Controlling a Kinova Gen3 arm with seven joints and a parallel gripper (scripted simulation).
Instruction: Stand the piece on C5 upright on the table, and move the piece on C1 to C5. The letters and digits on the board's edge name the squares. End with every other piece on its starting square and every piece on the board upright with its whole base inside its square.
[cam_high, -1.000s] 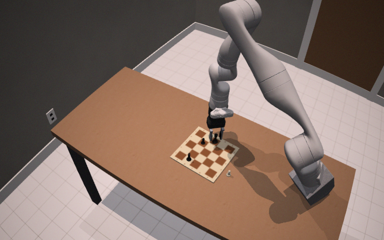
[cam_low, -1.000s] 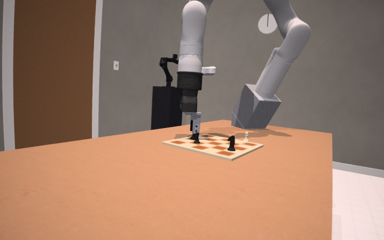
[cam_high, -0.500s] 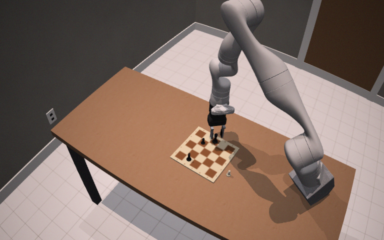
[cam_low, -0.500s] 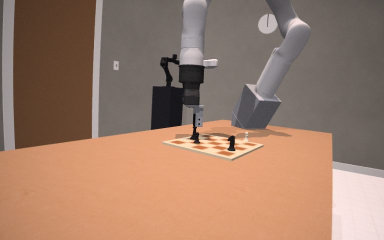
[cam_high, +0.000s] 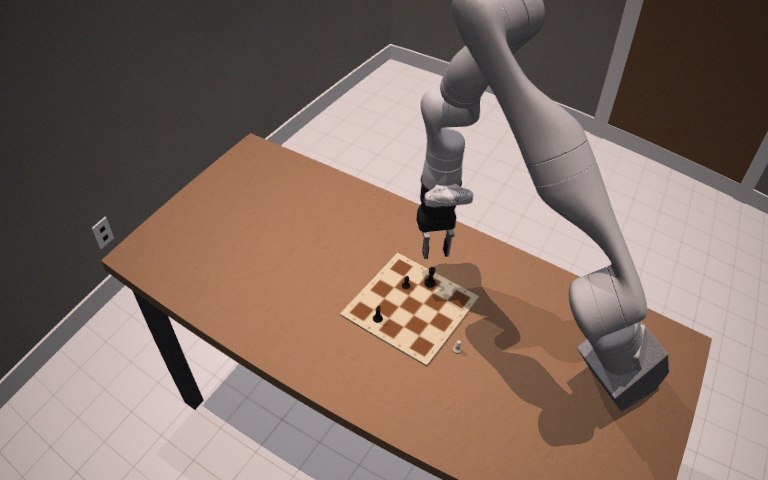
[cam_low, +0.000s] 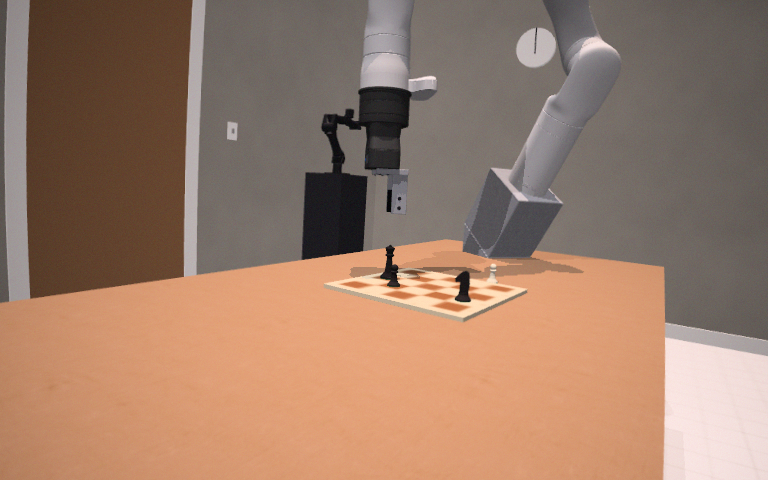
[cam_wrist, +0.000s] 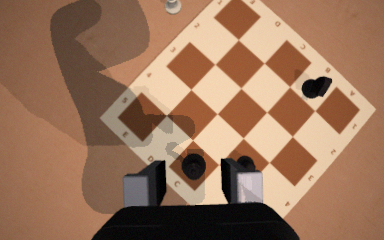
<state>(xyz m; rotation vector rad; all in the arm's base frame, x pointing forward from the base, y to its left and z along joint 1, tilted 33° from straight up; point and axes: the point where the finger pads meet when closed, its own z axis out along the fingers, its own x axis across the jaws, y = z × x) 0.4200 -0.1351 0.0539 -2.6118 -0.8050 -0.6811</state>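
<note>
Far left on the chessboard (cam_high: 396, 339), a black knight (cam_high: 377, 314) is seen upright, untouched. Next along, a black pawn (cam_high: 406, 283) is standing just beside the tall black queen (cam_high: 430, 277), which is planted upright on C5, seemingly inside its square. Directly above it the gripper (cam_high: 435, 253) is hung, jaws apart, nothing held. Further right, off the board's corner, the white pawn (cam_high: 457, 346) is stood upright on the table (cam_high: 226, 254). Both moves are judged done; only a straight rise is called for, so the queen is not clipped. Room is tight beside the black pawn, and open table is offered toward the far edge
</note>
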